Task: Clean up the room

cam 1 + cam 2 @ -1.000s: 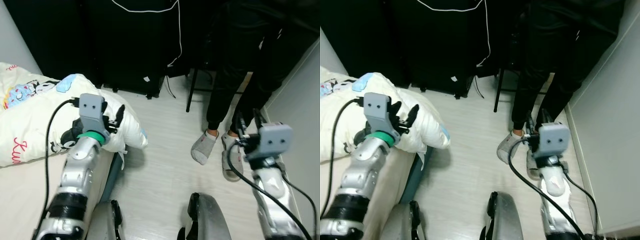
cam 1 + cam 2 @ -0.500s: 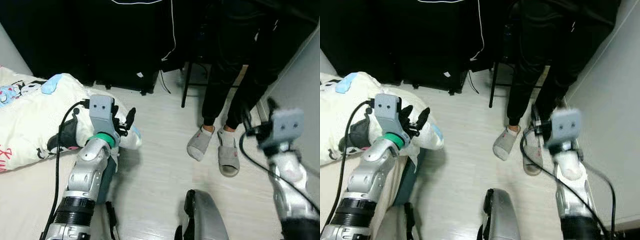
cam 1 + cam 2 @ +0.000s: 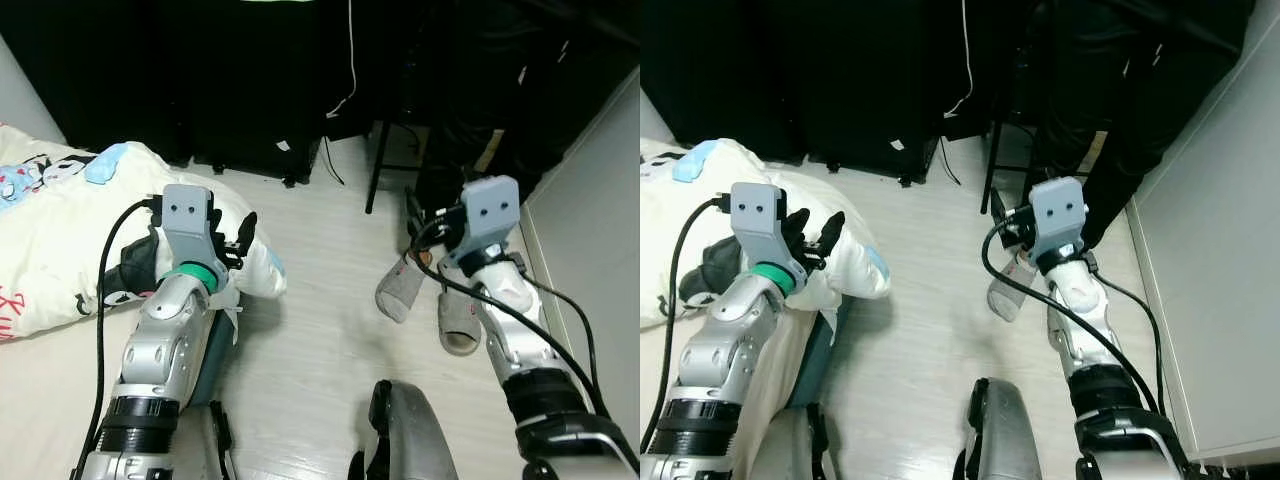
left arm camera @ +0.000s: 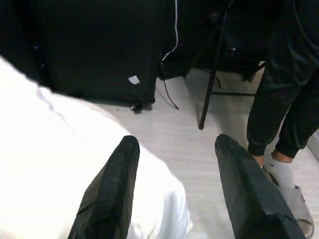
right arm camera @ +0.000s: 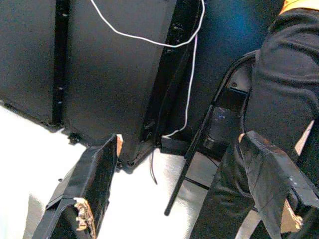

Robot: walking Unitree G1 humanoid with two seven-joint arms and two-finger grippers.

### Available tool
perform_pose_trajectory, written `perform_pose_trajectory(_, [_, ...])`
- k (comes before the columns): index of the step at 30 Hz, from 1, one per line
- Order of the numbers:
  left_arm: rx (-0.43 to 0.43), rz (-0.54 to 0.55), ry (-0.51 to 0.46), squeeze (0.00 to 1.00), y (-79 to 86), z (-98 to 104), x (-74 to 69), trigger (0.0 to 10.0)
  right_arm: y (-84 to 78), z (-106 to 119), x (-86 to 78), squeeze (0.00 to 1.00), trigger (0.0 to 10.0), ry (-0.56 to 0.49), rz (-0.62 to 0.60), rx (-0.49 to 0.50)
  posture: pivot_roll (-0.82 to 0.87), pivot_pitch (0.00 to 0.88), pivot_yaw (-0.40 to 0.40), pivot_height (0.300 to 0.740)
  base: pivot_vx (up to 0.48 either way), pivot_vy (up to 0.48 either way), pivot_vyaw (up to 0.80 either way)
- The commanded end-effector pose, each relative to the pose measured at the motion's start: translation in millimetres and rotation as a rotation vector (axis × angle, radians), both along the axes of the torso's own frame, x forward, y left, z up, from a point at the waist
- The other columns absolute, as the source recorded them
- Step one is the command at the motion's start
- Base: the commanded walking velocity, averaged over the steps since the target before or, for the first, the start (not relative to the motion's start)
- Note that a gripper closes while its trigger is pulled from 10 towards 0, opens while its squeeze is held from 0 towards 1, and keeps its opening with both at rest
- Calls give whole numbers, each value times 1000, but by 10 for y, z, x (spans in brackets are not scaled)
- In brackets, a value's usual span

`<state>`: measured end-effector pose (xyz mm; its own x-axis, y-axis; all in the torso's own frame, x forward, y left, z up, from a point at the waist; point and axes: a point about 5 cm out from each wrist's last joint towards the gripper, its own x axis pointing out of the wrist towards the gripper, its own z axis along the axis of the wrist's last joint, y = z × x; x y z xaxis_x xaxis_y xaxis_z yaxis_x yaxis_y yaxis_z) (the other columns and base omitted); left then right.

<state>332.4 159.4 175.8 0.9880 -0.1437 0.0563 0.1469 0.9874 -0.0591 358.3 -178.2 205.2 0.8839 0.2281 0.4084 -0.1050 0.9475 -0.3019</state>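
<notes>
- While our left gripper [image 4: 172, 191] hovered unclenched over the duvet [image 3: 60, 240] at the bed's corner, we judged a lower approach necessary.
- Our right gripper [image 5: 179, 199] stayed spread, empty, facing the person [image 4: 289, 99].

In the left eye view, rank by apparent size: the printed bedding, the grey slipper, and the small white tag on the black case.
1. Printed bedding, largest by far, though it lies nearer the camera.
2. Grey slipper.
3. White tag, smallest, also farthest away.
</notes>
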Motion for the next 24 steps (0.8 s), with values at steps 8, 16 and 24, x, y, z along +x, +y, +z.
perform_pose_trajectory(8, [116,-66,127,0,90,-300,-86,10000,-320,-362,-159,0,10000,97,-103,106,30,163,3,548,0,0,0])
perform_pose_trajectory(16, [147,-65,-238,0,-574,793,413,10000,-32,-882,-380,0,10000,280,-27,176,-17,153,1,548,0,0,0])
perform_pose_trajectory(24, [362,19,-242,0,-655,841,588,10000,325,-1653,-769,0,10000,660,206,118,-40,149,8,548,0,0,0])
